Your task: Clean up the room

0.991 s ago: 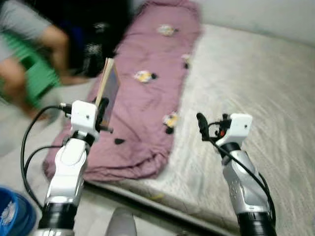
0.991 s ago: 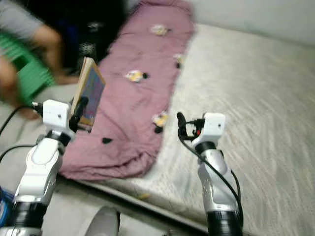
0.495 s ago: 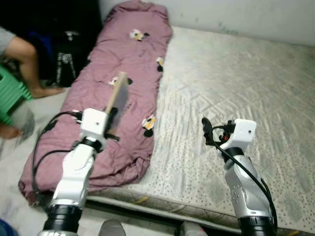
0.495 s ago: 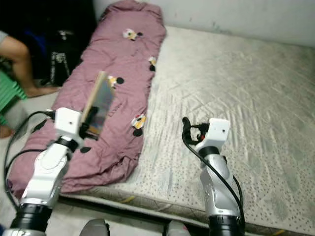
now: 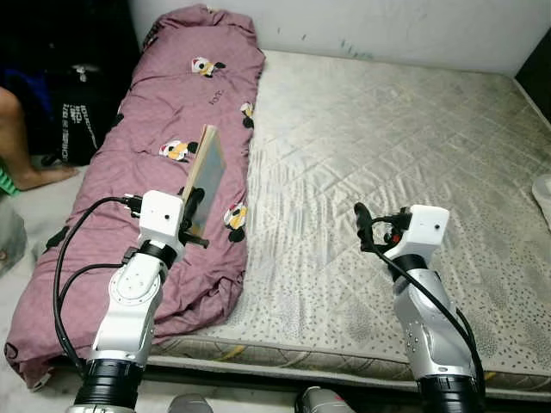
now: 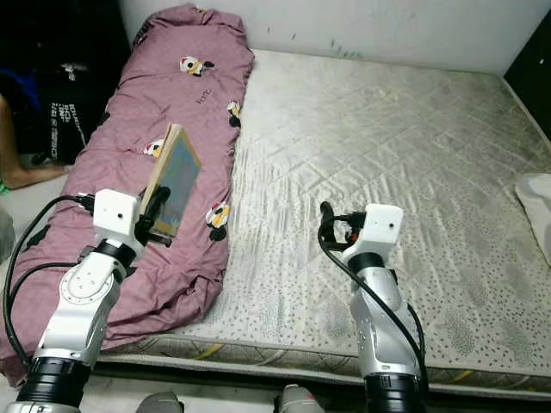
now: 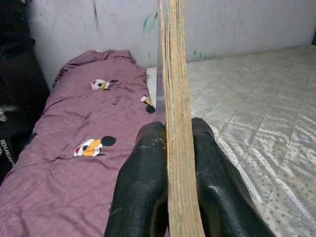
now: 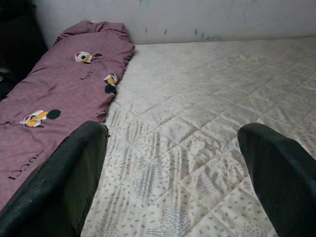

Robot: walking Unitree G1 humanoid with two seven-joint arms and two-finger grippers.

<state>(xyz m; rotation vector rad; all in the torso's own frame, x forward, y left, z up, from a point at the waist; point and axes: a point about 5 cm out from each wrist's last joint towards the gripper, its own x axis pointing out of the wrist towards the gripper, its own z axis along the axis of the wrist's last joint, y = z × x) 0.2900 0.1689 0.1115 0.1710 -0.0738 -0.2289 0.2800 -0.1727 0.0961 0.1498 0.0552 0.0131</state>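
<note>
The left gripper [image 7: 174,148] clamps a thin book [image 6: 172,182] upright over the purple blanket [image 5: 172,112]; its wrist view shows the page edges. The right gripper [image 8: 177,173] hangs spread above the mattress [image 5: 387,138].

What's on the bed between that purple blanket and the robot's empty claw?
Nothing: between the purple blanket and the open right gripper there is only bare quilted mattress, seen in both eye views. The left gripper holds a book.

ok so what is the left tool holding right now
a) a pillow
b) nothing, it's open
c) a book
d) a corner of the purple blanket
c: the left tool is shut on a thin book, its fingers pressing both covers, held up above the purple blanket on the mattress.
</note>
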